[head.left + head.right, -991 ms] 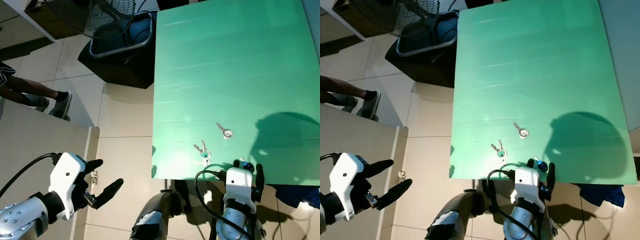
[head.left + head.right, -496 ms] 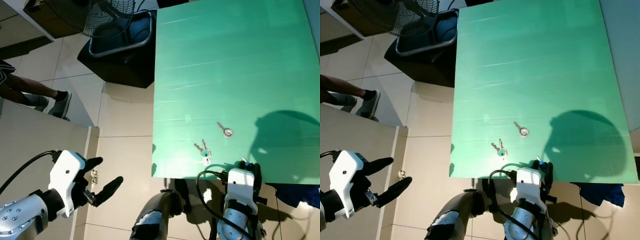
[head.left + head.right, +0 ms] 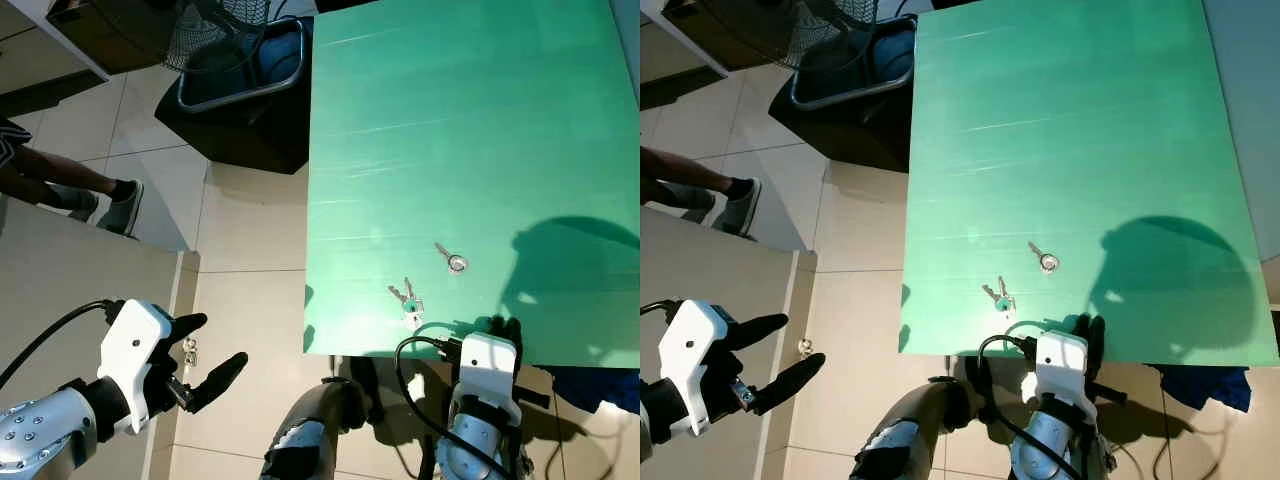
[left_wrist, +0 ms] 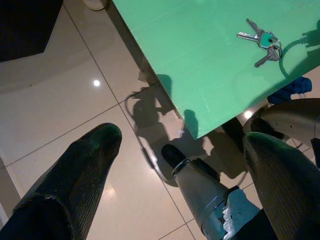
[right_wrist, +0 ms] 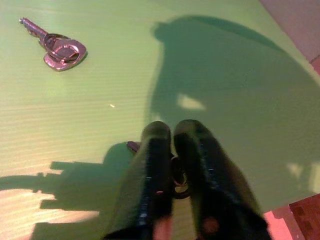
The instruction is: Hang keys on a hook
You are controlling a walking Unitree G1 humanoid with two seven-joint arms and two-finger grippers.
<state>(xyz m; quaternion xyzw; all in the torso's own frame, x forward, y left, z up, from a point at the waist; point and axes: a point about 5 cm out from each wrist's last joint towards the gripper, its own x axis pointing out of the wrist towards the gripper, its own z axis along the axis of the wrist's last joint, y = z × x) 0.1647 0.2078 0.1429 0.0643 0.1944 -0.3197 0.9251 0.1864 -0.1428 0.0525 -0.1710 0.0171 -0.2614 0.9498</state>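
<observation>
At the near edge of the green table (image 3: pixel 450 130), the right gripper (image 5: pixel 172 150) is being pressed fingers-together onto a small dark ring (image 5: pixel 179 186), likely pinching it for lifting, while the silver key bunch (image 3: pixel 407 299) and single silver key (image 3: pixel 449 260) are lying nearby, and the left gripper (image 3: pixel 205 350) is being held spread, idle over floor tiles.

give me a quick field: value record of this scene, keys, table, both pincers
surface: green table, its near edge at the robot
key bunch: teal-tagged keys lying near the table's front edge
single key: one key on a ring lying further in, apart from the bunch
third key: a ring with a dark key under the right fingertips, partly hidden
right pincer: fingers together, tips on the table at that ring
left pincer: open, over the floor tiles to the table's left, holding nothing
hook: small silver one on the side of the pale cabinet, by the left pincer
</observation>
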